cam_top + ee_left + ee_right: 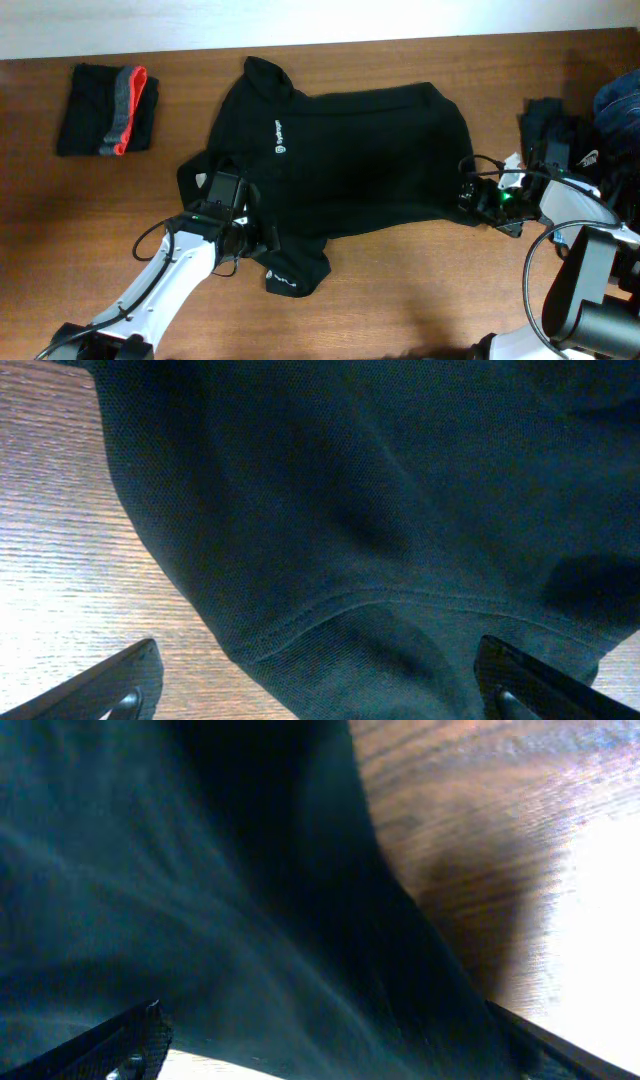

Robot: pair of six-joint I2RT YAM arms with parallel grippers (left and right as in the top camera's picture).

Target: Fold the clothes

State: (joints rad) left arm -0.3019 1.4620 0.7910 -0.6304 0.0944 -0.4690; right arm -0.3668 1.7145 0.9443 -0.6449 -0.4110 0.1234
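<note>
One folded stack (108, 110) sits at the table's (420, 300) far left corner, more clothes (610, 105) wait heaped at its right edge, and the black shirt (350, 150) lies spread unfolded mid-table, with the left end effector (225, 195) and right end effector (475, 195) gaping wide at its sides.

You won't find any text you can read here. The black shirt (350, 150) has a small white chest logo (281, 137) with tiny lettering beside it, and another white mark (284, 281) on its lower sleeve; both are too small to make out.
</note>
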